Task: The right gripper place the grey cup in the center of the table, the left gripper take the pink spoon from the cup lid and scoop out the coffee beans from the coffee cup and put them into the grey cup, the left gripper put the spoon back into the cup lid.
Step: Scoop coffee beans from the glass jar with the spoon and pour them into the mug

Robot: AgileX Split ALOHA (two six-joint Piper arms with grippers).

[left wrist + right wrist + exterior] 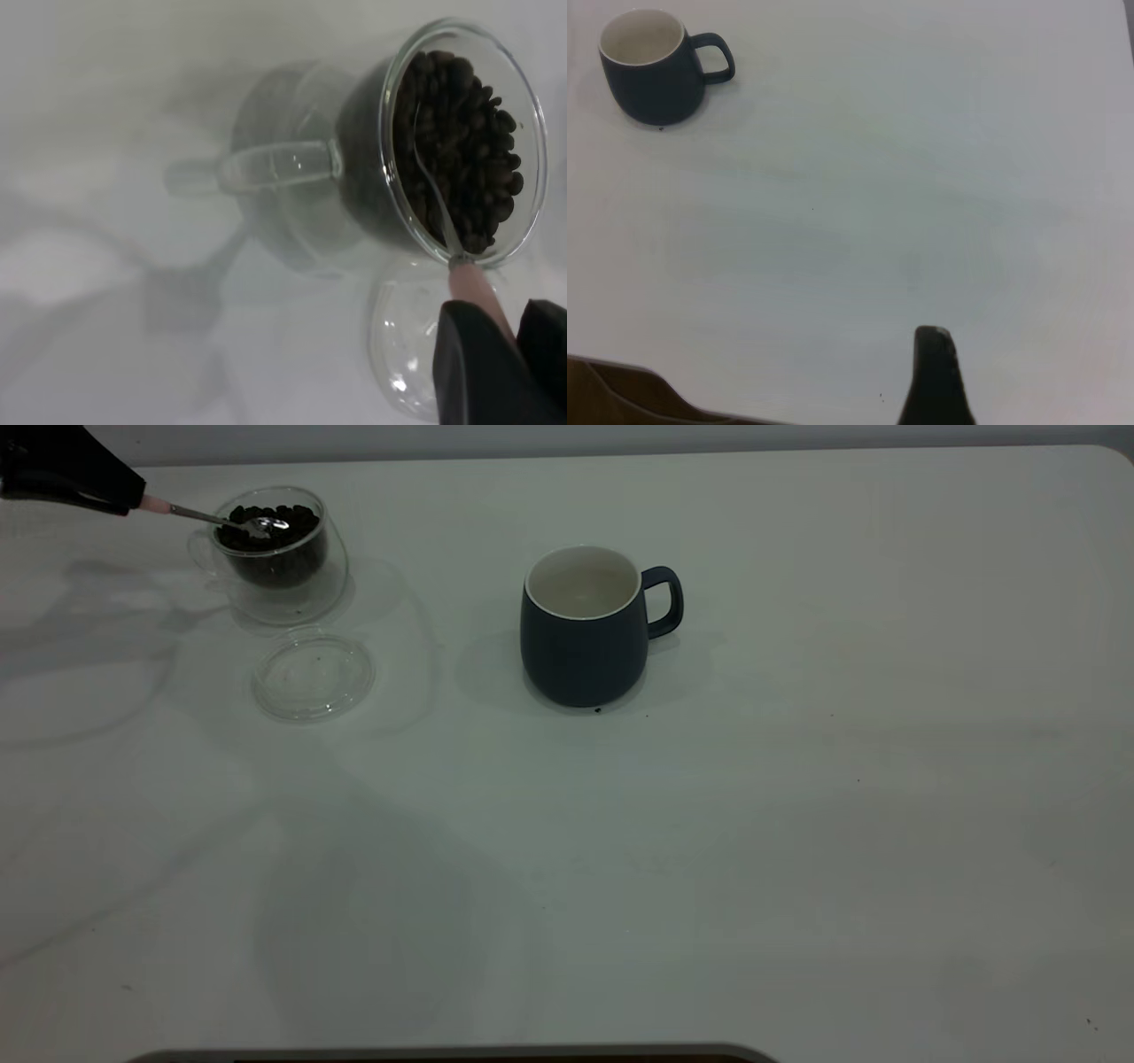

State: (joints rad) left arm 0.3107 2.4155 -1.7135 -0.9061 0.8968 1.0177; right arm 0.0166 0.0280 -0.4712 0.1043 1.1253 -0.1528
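Bare white bench (797,824) fills the near half of the exterior view, with a dark rounded edge just showing at 6 o'clock. Farther back, near the middle, the grey cup (582,631) stands upright with its white inside empty and its loop handle pointing to 3 o'clock; a tiny dark speck lies on the bench at its base. Toward 9 o'clock from it, well apart, the cup lid (313,675) lies flat and holds nothing. Just beyond the lid, close to touching it, stands the coffee cup (282,558), a clear double-walled glass with the coffee beans (276,522) heaped nearly to its rim and its clear handle turned to 9 o'clock. From the corner at 10 o'clock the left gripper (133,500) reaches in, its jaws clamped on the pale handle of the pink spoon (217,517); the silver neck slants over the glass rim and the bowl rests on top of the beans. The left wrist view shows the same grip, the spoon's neck crossing the rim and the bowl lying among the beans. Only one dark fingertip of the right gripper (935,376) shows in the right wrist view, far from the grey cup, so whether its jaws are open I cannot tell.
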